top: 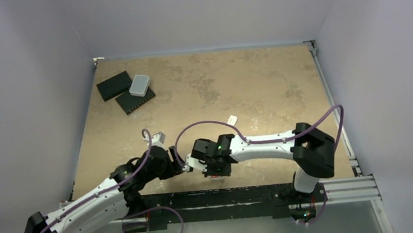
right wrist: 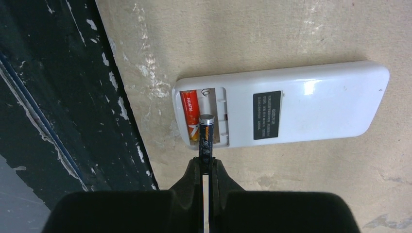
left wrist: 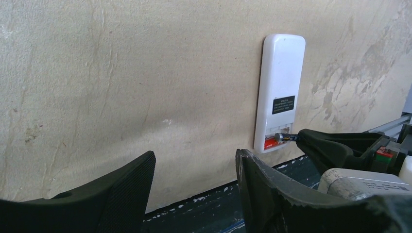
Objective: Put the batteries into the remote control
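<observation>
The right arm reaches left along the near edge of the table (top: 246, 85), its right gripper (right wrist: 205, 167) pinching the dark battery (right wrist: 205, 136) over the open bay of the remote control (right wrist: 311, 104), which lies back-up with the orange battery (right wrist: 190, 114) seated inside. The left gripper (left wrist: 195, 165) hovers spread and empty just left of it. Black slabs (top: 114, 85) and a grey box (top: 139, 85) lie far left, close together.

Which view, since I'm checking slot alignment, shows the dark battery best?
Right wrist: the dark battery sits mid-frame, pinched in the right tool, tip at the remote control's empty bay beside the orange battery. Left wrist shows only a tiny end; top external hides it.
</observation>
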Controlling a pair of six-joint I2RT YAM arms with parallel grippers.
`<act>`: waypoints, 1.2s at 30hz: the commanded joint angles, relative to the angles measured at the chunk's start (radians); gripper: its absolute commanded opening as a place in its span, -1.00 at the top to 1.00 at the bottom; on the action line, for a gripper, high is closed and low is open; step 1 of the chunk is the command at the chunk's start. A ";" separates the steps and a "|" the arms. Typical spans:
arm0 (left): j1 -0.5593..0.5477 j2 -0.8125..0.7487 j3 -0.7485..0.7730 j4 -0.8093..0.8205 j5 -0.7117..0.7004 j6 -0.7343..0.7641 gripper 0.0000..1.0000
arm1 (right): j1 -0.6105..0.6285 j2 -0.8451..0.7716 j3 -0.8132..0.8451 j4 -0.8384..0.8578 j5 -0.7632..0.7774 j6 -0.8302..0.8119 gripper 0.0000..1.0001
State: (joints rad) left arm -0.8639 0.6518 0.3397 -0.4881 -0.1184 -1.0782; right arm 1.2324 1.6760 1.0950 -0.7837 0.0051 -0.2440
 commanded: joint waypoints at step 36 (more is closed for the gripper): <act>0.008 -0.018 0.004 0.002 0.002 0.017 -0.23 | 0.006 0.021 0.070 0.006 -0.037 0.052 0.62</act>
State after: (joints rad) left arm -0.8639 0.6399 0.3397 -0.4953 -0.1177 -1.0710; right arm 1.2324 1.7096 1.1286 -0.7853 0.0013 -0.2020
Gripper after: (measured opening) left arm 0.615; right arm 0.184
